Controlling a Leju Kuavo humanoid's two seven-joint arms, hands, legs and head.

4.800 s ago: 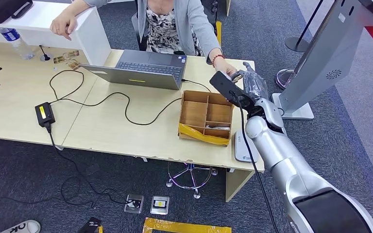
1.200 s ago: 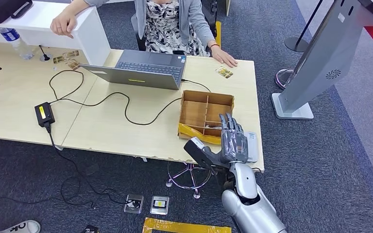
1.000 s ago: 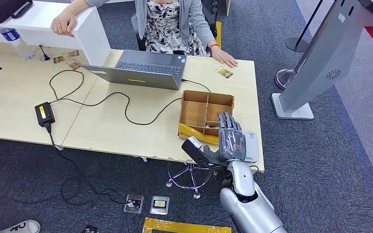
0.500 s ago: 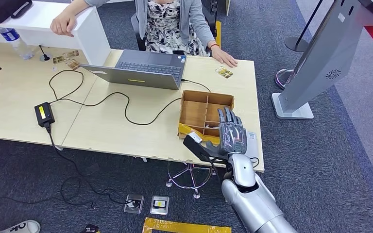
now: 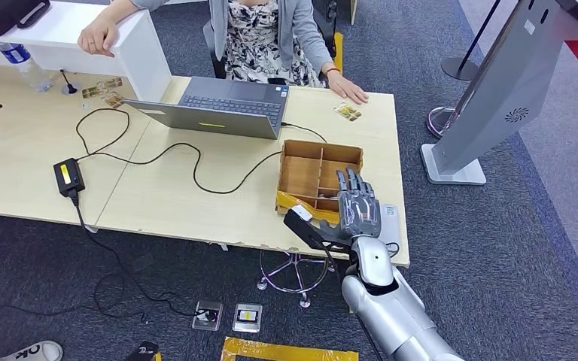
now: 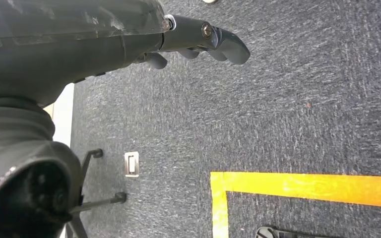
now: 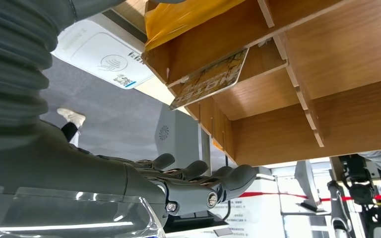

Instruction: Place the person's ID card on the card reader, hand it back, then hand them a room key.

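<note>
My right hand [image 5: 357,207] hovers open, fingers spread, over the near right corner of the wooden divided box [image 5: 301,177] and holds nothing. The white card reader [image 5: 391,222] lies just right of the box, partly hidden by the hand. In the right wrist view a patterned key card [image 7: 211,79] leans in one box compartment, beyond my fingers [image 7: 198,183], with the reader [image 7: 99,57] beside it. The ID card [image 5: 348,111] lies on the table's far edge next to the person's hand [image 5: 348,94]. My left hand [image 6: 198,42] hangs empty above the carpet.
An open laptop [image 5: 222,105] sits in front of the seated person, with a black cable and power brick [image 5: 69,177] to its left. A grey kiosk stand [image 5: 497,90] is on the floor to the right. A chair base [image 5: 293,272] is under the table's front edge.
My right hand has drawn back from the person's hand at the far edge to the box. The ID card now lies on the table. In the last second the hand edged forward over the box.
</note>
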